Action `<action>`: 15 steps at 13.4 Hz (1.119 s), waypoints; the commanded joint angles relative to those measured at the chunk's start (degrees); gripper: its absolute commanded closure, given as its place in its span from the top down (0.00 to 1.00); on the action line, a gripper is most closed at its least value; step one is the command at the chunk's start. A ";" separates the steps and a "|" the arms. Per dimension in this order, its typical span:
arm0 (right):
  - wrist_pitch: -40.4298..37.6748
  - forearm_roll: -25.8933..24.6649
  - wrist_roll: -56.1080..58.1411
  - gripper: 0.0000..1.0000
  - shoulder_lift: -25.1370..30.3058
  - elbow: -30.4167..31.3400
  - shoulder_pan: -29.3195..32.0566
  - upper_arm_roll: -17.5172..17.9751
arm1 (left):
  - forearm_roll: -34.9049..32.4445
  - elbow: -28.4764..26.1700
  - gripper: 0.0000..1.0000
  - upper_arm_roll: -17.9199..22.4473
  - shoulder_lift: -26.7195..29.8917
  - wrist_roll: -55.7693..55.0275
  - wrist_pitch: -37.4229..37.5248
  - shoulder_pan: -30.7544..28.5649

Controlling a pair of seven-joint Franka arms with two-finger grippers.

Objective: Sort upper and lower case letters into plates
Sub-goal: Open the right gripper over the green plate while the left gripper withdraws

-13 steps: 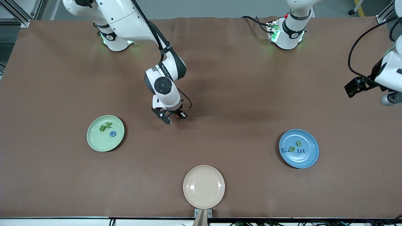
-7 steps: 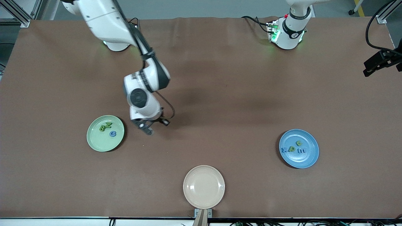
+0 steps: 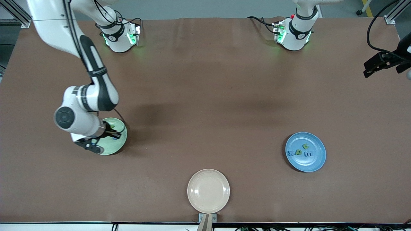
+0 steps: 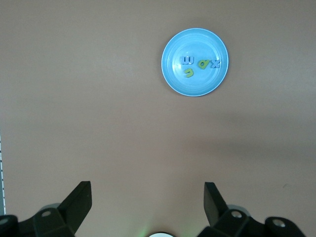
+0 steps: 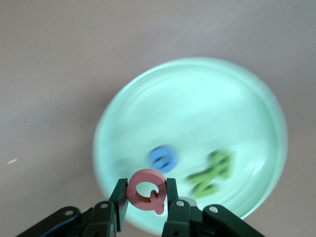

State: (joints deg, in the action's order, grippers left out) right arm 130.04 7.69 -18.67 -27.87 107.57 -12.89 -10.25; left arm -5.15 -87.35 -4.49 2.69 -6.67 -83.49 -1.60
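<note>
My right gripper is shut on a red ring-shaped letter Q, held upright between its fingers. It hangs over the pale green plate, near that plate's edge. In that plate lie a blue letter and two green letters; in the front view the arm hides them. The blue plate toward the left arm's end holds several letters, green and blue. My left gripper is open and empty, high above bare table, with the blue plate in its view.
An empty cream-beige plate sits at the table's edge nearest the front camera, midway between the two other plates. The right arm's forearm slants down over the table from its base. The left arm waits at the table's end.
My right arm has swung from the middle of the table toward its own end, carrying the red letter to over the green plate. The left arm has drawn back slightly.
</note>
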 commanded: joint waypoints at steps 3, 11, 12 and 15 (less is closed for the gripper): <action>5.13 -1.01 5.66 0.01 -3.24 1.07 4.28 0.93 | 0.93 -1.68 1.00 -0.16 1.61 1.13 -1.15 0.37; 5.93 -0.93 5.83 1.00 -4.48 0.54 4.19 0.93 | 1.02 -1.86 1.00 -0.26 1.88 1.13 -1.06 0.37; 5.93 -1.01 7.58 1.00 -3.60 0.54 4.02 0.93 | 1.02 -1.86 1.00 -0.26 1.88 1.13 -1.06 0.46; -0.63 -1.01 18.55 1.00 2.44 0.02 5.41 0.67 | 1.02 -1.86 1.00 -0.26 1.88 1.13 -1.06 0.46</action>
State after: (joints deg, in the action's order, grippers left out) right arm 134.33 7.39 -5.85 -31.48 106.64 -8.97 -9.82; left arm -5.11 -87.79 -4.99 3.02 -6.66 -83.78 -1.30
